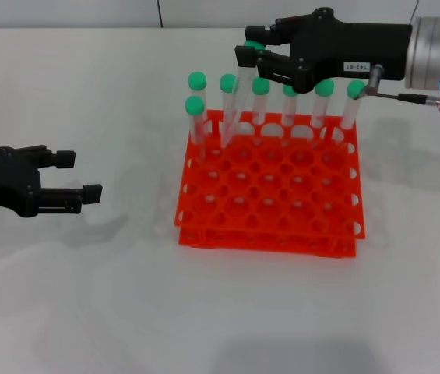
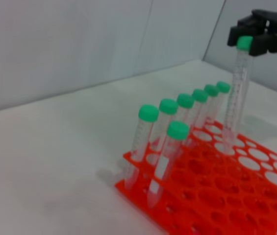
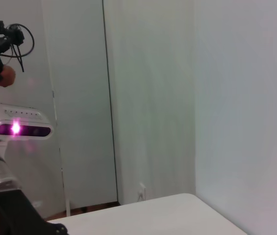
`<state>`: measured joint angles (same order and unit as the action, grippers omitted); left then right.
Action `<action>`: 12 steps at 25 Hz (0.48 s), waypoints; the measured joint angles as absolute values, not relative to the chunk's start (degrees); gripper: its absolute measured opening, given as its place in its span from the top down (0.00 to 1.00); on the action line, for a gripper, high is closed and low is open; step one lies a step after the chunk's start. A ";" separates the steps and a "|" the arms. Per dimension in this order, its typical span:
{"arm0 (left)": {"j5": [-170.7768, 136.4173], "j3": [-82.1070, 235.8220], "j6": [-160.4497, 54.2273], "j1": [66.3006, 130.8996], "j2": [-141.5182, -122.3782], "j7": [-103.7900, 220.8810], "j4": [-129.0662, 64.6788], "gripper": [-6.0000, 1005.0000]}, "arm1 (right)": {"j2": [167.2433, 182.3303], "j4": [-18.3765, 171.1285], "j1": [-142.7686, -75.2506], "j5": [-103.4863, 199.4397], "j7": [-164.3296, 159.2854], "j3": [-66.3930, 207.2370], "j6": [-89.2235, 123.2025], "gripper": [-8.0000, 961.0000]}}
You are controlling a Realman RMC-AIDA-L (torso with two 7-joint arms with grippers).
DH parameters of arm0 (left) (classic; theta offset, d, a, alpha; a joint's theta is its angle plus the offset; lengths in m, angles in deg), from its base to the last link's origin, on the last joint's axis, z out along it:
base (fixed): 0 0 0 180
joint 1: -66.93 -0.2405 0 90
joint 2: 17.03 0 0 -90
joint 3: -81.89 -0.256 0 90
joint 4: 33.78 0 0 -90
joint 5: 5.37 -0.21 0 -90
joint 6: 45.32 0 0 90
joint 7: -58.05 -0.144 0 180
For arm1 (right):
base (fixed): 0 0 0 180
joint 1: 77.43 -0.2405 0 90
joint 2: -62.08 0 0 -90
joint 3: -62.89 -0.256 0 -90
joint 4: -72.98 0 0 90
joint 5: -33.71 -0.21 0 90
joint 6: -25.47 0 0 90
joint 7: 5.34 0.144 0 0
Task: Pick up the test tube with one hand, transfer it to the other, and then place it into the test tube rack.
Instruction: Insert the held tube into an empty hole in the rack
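Note:
My right gripper (image 1: pixel 249 47), black with a small white label, hangs over the back left part of the test tube rack (image 1: pixel 270 234). It is shut on the green cap of the test tube (image 1: pixel 244 74). The clear tube hangs tilted, its lower end down at the rack's top tier. The left wrist view shows this gripper (image 2: pixel 248 41) farther off, the test tube (image 2: pixel 236 93) and the orange-red rack (image 2: pixel 216 196). My left gripper (image 1: pixel 79 175) rests low over the table, well left of the rack. It is open and holds nothing.
Several other green-capped tubes (image 1: pixel 290 101) stand in the rack's back row, and one (image 1: pixel 195 109) stands in front of them at the left. The white table (image 1: pixel 126 296) spreads around the rack. The right wrist view shows walls, the robot's head and a corner of the table.

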<state>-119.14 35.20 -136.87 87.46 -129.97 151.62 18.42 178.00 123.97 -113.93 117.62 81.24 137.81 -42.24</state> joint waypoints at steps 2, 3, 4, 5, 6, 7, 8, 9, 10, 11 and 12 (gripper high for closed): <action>-120.00 35.17 -137.27 87.77 -129.86 151.58 18.42 0.12 | 178.00 123.98 -113.97 117.17 81.12 138.71 -41.33 0.72; -120.94 35.09 -137.63 88.03 -129.79 151.57 18.37 0.12 | 178.01 123.98 -113.99 117.01 81.08 139.08 -41.04 0.72; -121.38 35.06 -137.87 88.16 -129.74 151.56 18.33 0.12 | 178.03 123.98 -114.02 116.63 80.78 139.78 -40.59 0.72; -121.82 35.05 -138.11 88.31 -129.69 151.49 18.28 0.12 | 178.04 123.98 -114.03 116.30 80.47 140.23 -40.28 0.72; -122.24 35.00 -138.39 88.50 -129.66 151.29 18.25 0.12 | 178.05 123.98 -114.02 115.66 79.70 140.94 -39.91 0.72; -122.51 35.04 -138.59 88.63 -129.66 151.00 18.20 0.12 | 178.06 123.98 -113.98 115.09 79.11 141.38 -39.70 0.72; -122.55 35.04 -138.69 88.68 -129.66 150.85 18.20 0.12 | 178.06 124.00 -113.95 114.64 78.66 141.74 -39.47 0.72; -122.57 35.04 -138.78 88.73 -129.65 150.64 18.19 0.12 | 178.07 124.00 -113.94 114.46 78.46 141.99 -39.33 0.72; -122.59 35.04 -138.90 88.83 -129.65 150.41 18.15 0.12 | 178.08 124.00 -113.93 114.32 78.31 142.22 -39.14 0.72; -122.59 35.04 -138.98 88.96 -129.65 150.25 18.11 0.12 | 178.09 124.00 -113.95 114.23 78.24 142.34 -39.01 0.72; -122.62 34.99 -139.04 89.09 -129.67 150.11 18.07 0.12 | 178.09 123.97 -113.99 114.18 78.20 142.45 -38.93 0.72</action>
